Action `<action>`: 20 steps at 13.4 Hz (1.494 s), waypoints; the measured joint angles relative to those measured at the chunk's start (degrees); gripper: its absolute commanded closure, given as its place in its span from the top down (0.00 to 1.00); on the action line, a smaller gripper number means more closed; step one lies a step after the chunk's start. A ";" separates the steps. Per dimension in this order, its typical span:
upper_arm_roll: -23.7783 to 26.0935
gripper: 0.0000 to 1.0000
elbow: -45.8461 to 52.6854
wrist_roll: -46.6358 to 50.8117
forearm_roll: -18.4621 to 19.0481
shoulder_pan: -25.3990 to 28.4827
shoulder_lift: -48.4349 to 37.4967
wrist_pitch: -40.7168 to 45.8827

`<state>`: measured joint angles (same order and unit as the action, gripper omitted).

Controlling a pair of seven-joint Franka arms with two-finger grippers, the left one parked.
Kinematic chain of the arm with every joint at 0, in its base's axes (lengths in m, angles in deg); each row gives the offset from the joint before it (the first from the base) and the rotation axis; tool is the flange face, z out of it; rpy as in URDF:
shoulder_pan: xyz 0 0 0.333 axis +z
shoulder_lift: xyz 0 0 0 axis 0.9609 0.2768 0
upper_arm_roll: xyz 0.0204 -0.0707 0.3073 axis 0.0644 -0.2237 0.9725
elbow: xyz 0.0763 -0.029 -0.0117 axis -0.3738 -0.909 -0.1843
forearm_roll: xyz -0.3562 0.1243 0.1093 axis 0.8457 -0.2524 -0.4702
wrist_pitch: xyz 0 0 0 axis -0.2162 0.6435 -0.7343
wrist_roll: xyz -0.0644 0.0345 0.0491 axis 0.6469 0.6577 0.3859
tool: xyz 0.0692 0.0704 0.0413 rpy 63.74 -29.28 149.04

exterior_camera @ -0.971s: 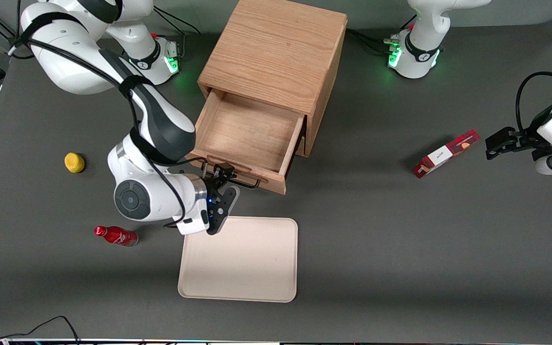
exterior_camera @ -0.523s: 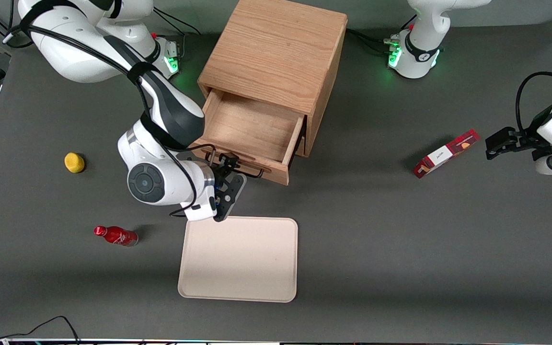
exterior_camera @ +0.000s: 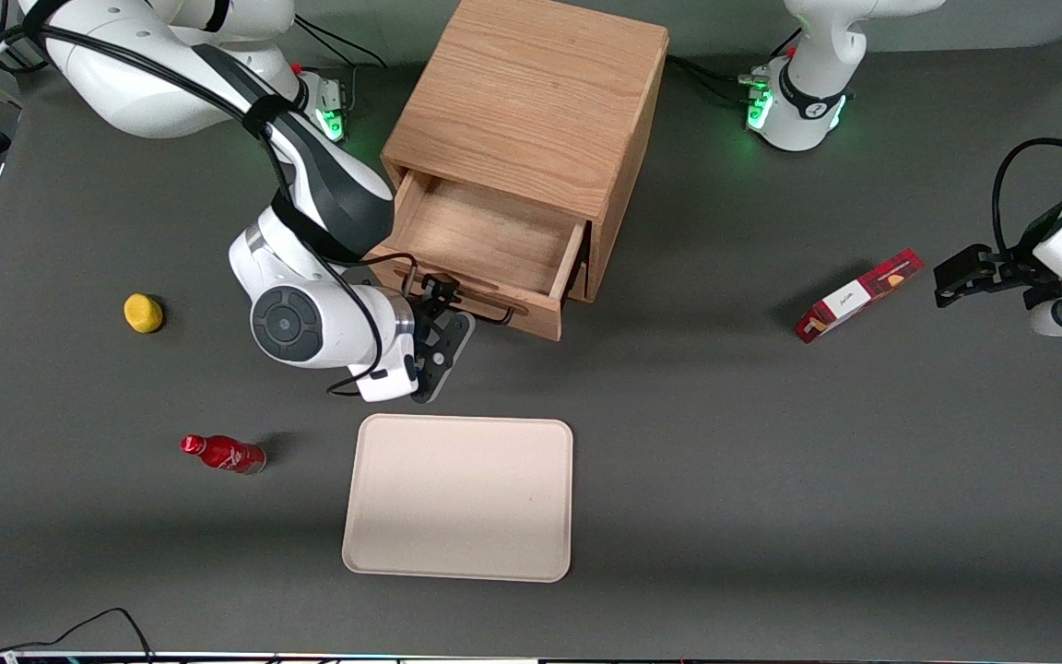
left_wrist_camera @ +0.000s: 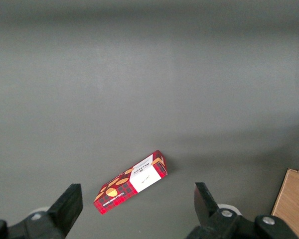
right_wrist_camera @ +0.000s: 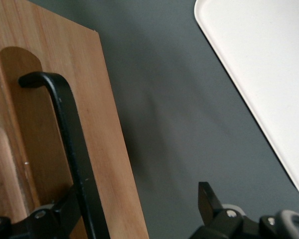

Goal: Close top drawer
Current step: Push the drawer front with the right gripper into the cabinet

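Observation:
The oak cabinet [exterior_camera: 531, 101] stands at the table's middle, and its top drawer [exterior_camera: 485, 244] sticks out partly, showing a bare wooden inside. A black wire handle [exterior_camera: 485, 312] runs along the drawer front. My gripper [exterior_camera: 436, 318] is right at that front, nearer the front camera than the drawer. In the right wrist view the gripper [right_wrist_camera: 138, 196] is open. One finger rests against the black handle [right_wrist_camera: 65, 124] on the wooden front [right_wrist_camera: 107, 149]; the other hangs over the grey table. Nothing is clamped between them.
A cream tray [exterior_camera: 457, 498] lies on the table just nearer the camera than the gripper, and its corner [right_wrist_camera: 259, 74] is close by. A red bottle [exterior_camera: 222, 454] and a yellow lump [exterior_camera: 143, 313] lie toward the working arm's end. A red box [exterior_camera: 858, 295] lies toward the parked arm's end.
The drawer has slid farther into the cabinet. My gripper has followed it, moving away from the tray and toward the cabinet.

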<state>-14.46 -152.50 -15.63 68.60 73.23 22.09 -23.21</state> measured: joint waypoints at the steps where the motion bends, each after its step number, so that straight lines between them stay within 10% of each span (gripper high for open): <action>1: 0.68 1.00 -0.98 0.86 0.00 -0.15 -0.33 -0.87; 20: 5.06 1.00 -16.82 3.60 -7.05 -2.26 -9.99 -8.57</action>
<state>-9.40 -169.31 -12.03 61.55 70.97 12.10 -31.79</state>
